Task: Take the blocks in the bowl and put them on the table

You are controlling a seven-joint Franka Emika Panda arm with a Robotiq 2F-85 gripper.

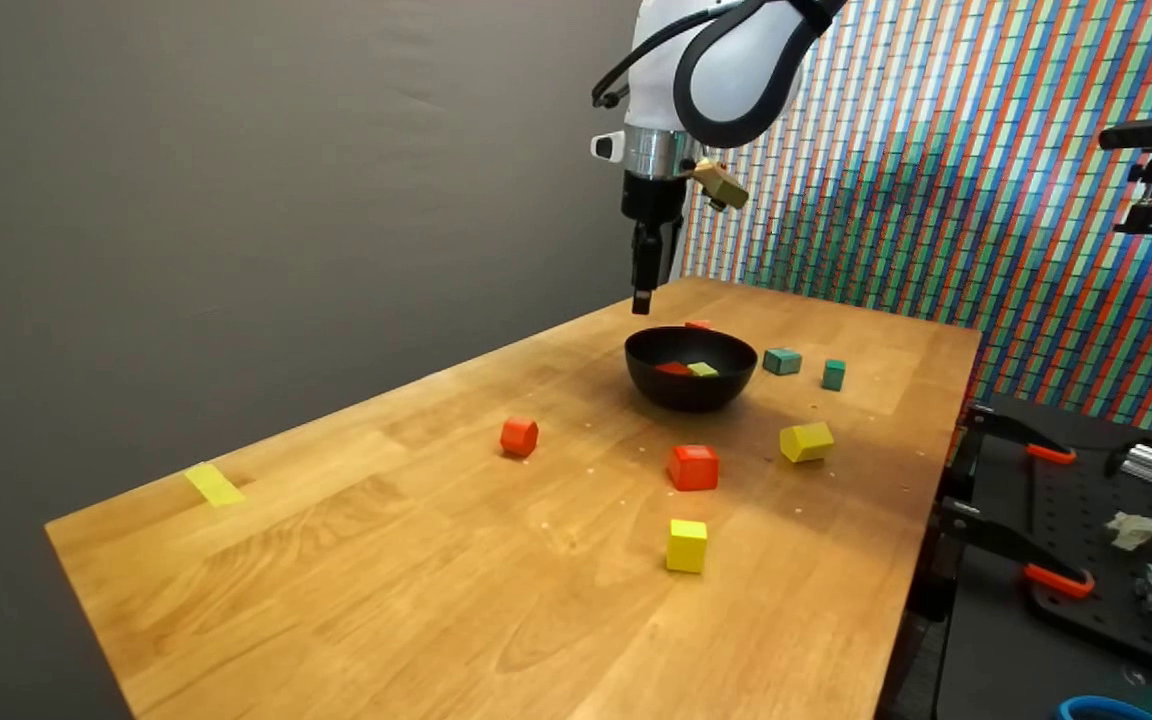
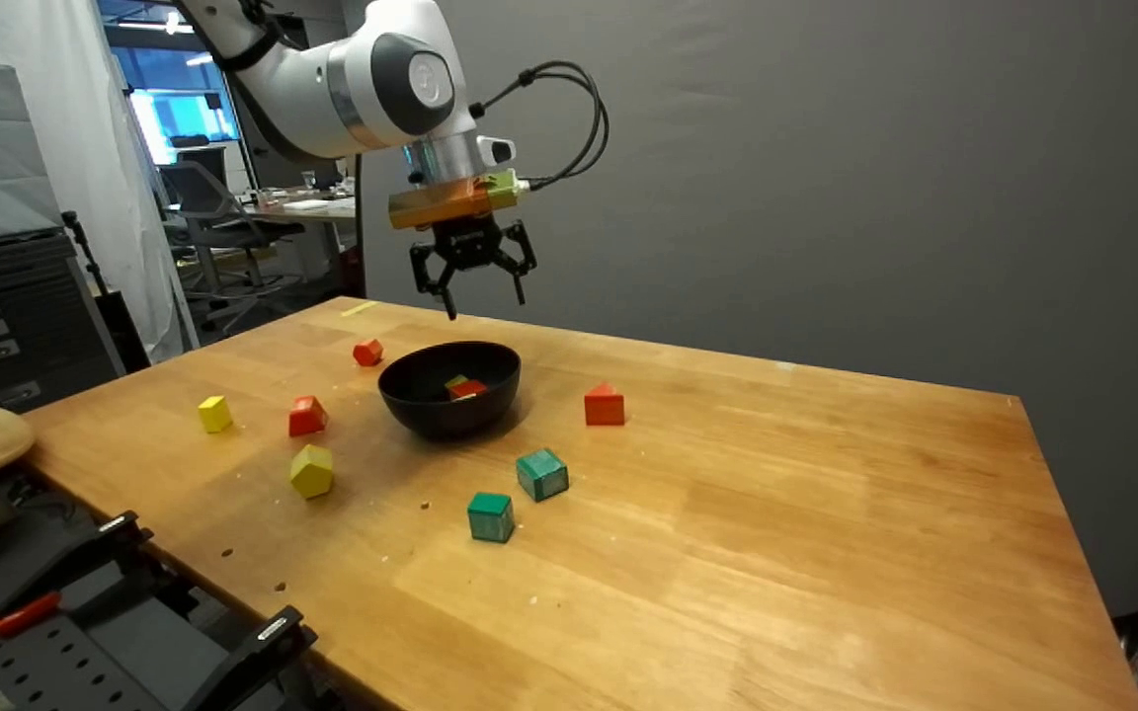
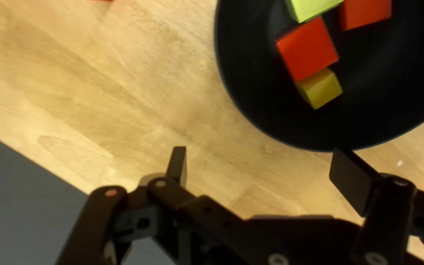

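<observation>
The round black bowl (image 1: 691,393) stands upright on the wooden tabletop (image 2: 826,494). Four blocks are visible inside it in the wrist view: a lime-yellow block (image 3: 313,7), a red block (image 3: 307,49), an orange-red block (image 3: 366,13) and a dark-yellow block (image 3: 322,90), the last partly overlapped by the red block.

Seven blocks lie outside the bowl. In an exterior view, a red peaked block (image 2: 605,408) is to the bowl's right; a teal block (image 2: 542,475) and a green block (image 2: 491,517) are in front of it. In an exterior view, a red many-sided block (image 1: 519,437) is left of the bowl; a red squarish block (image 1: 693,468), a yellow pentagonal block (image 1: 806,442) and a bright-yellow block (image 1: 686,546) are in front.

The Robotiq gripper (image 2: 486,309) is above the bowl's rim level, offset toward the grey wall (image 2: 826,197); its fingers (image 3: 355,180) are spread wide apart.
</observation>
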